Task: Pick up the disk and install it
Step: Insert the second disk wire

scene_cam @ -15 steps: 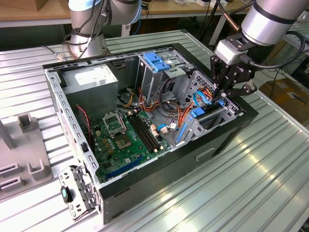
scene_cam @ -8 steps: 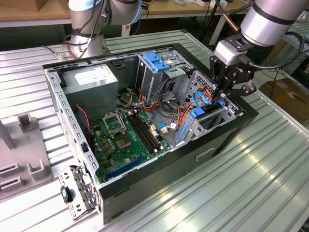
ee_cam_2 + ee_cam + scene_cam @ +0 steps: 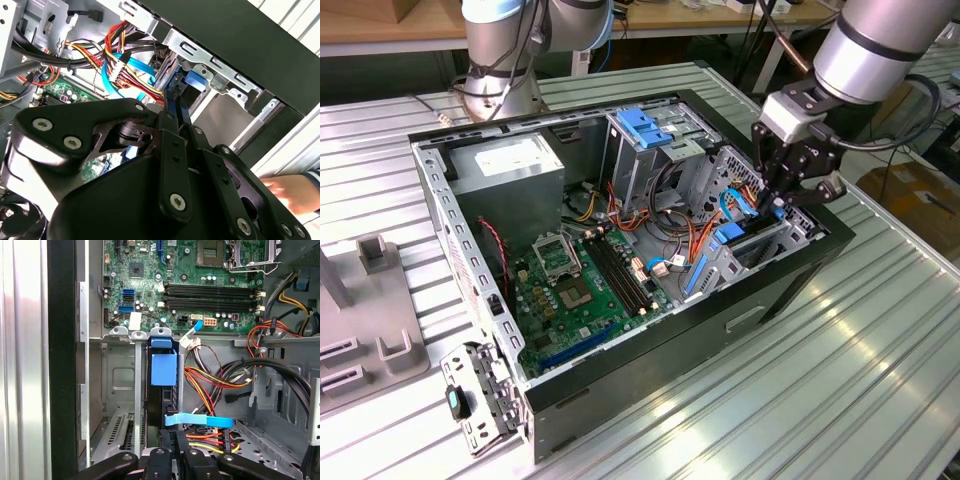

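My black gripper (image 3: 782,196) is pinched nearly shut on the upper edge of the flat silver-grey disk with blue side rails (image 3: 163,371), which stands on edge, long axis pointing down into the metal drive bay (image 3: 120,385) directly beneath my fingers (image 3: 172,150). The bay sits at the open black computer case's (image 3: 790,275) right end in the exterior view; orange and blue cables (image 3: 210,382) crowd just beside the slot.

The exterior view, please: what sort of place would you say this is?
Probably a robotics lab or test workshop. An open computer case lies on a ribbed metal table, a robot arm reaches into it, and wooden workbenches stand behind.
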